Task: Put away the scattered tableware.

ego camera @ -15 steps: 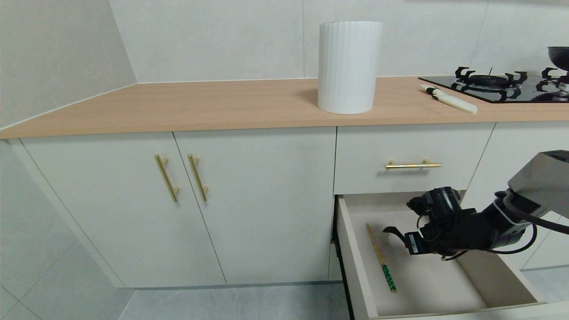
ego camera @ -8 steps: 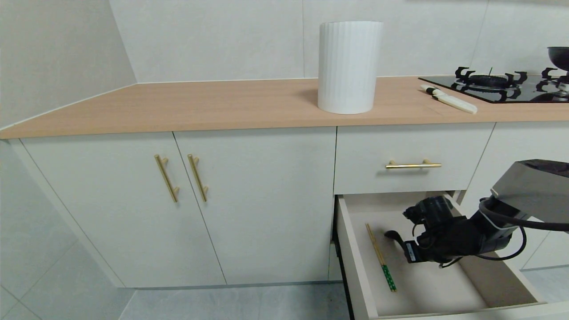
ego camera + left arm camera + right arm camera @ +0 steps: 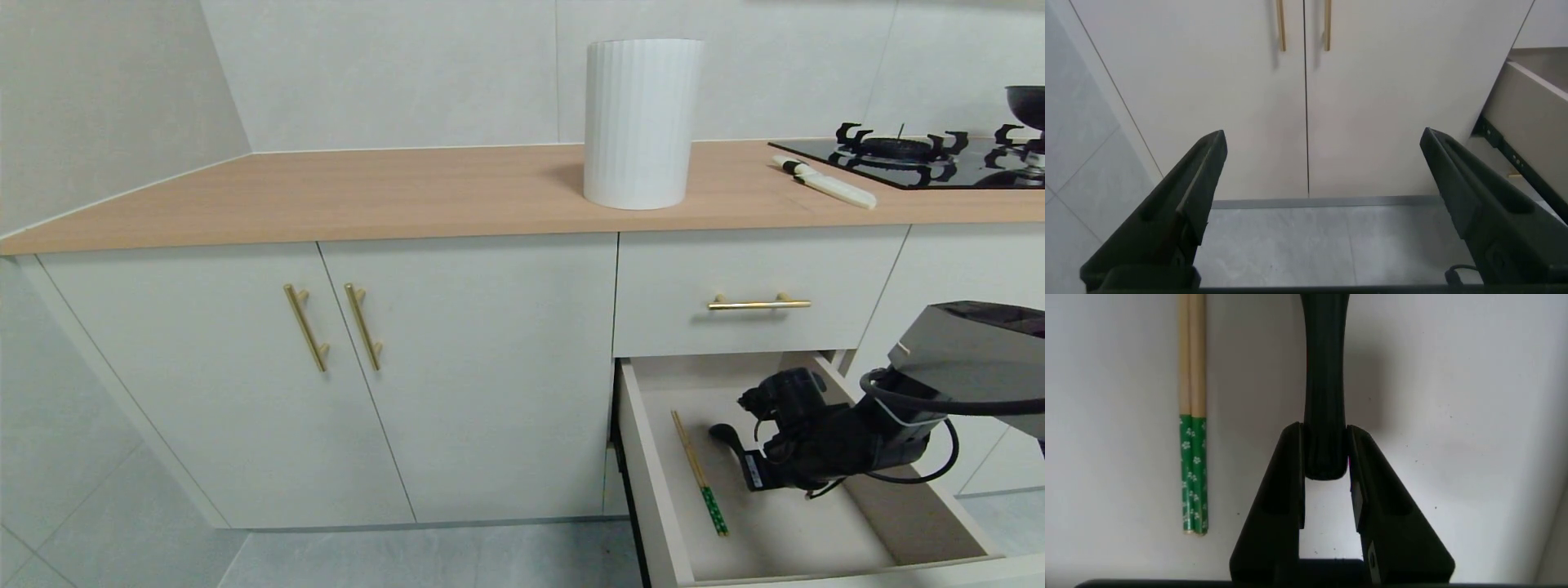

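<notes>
**Spoon held low in the open drawer, ready to be let go**

The right gripper (image 3: pixel 1327 445) is clamped on the handle of a black spoon (image 3: pixel 1325 367) (its rounded end, seen from the head camera, reads as a spoon bowl, though I can't be sure). It hangs inside the open drawer (image 3: pixel 653 482), low over the drawer floor. The spoon sits just beside a pair of chopsticks (image 3: pixel 700 483) that lies flat there, roughly parallel to them and apart from them. Whether the spoon already touches the drawer floor I cannot tell. The left gripper (image 3: pixel 1319 204) is spread wide with nothing between its fingers, facing the cupboard doors (image 3: pixel 1306 82) to the left of the drawer.

The step in hand looks like setting the spoon down. The next move calls for easing it onto the drawer floor, parting the fingers, and lifting clear without nudging the chopsticks. A knife (image 3: pixel 824 181) lies on the counter (image 3: pixel 408 192) near the stove (image 3: pixel 906 155), and it probably goes in next.
</notes>
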